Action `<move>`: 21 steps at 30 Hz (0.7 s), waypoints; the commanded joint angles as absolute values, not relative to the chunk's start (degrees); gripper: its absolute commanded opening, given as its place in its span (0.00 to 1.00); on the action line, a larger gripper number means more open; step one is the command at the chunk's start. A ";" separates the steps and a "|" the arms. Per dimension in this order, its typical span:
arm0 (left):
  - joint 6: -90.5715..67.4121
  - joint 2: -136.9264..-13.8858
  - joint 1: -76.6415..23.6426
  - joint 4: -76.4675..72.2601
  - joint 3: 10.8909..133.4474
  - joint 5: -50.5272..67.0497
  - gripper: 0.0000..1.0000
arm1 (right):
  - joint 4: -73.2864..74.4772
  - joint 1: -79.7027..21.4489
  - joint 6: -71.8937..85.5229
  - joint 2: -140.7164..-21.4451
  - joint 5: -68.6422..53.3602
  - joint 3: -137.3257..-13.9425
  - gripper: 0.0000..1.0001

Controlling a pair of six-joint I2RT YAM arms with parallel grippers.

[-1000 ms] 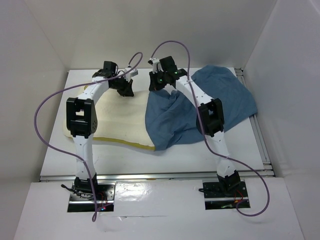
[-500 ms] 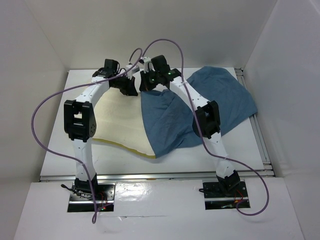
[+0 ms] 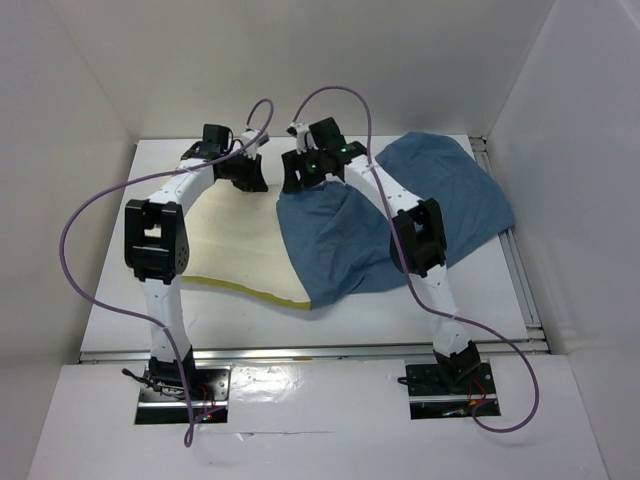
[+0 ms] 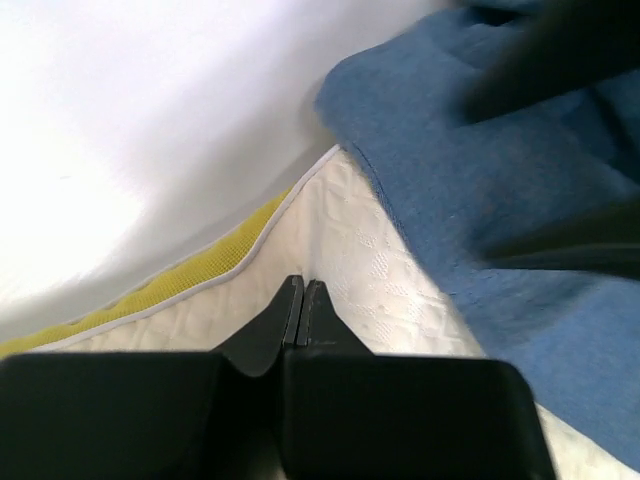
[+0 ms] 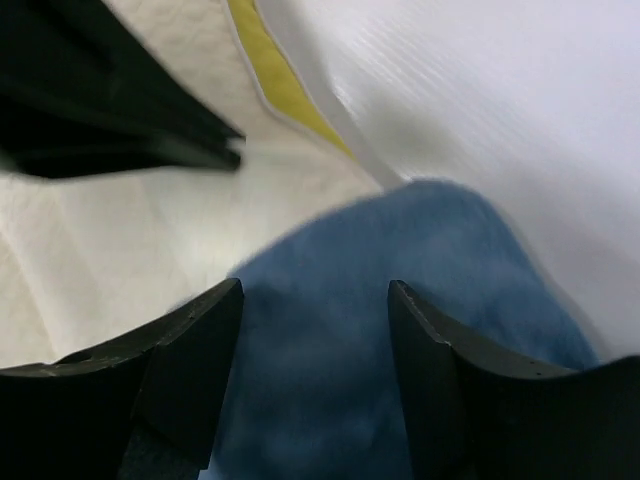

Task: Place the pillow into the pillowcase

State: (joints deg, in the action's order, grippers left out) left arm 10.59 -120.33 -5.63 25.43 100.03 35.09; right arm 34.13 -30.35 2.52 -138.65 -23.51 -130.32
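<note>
The cream pillow (image 3: 225, 245) lies flat at left centre, its yellow edge toward me. The blue pillowcase (image 3: 345, 240) covers the pillow's right end and spreads out to the far right. My left gripper (image 3: 250, 178) is shut near the pillow's far edge, pinching the quilted cover between its tips (image 4: 302, 290). My right gripper (image 3: 298, 178) hovers next to it, open. In the right wrist view its gripper (image 5: 315, 300) straddles the pillowcase's rounded edge (image 5: 400, 250), which lies on the pillow (image 5: 120, 240).
White walls close in the table (image 3: 460, 300) at the back and both sides. A metal rail (image 3: 520, 270) runs along the right edge. Purple cables (image 3: 80, 260) loop off both arms. The left gripper's dark fingers (image 5: 120, 110) show in the right wrist view.
My right gripper carried the pillowcase edge leftward over the pillow, then opened and let it go. The left gripper stayed shut and shifted slightly.
</note>
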 commanded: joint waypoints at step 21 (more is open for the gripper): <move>12.38 -115.63 -0.35 23.28 101.65 19.14 0.63 | 35.68 -29.88 -5.98 -99.25 -21.88 -96.80 0.69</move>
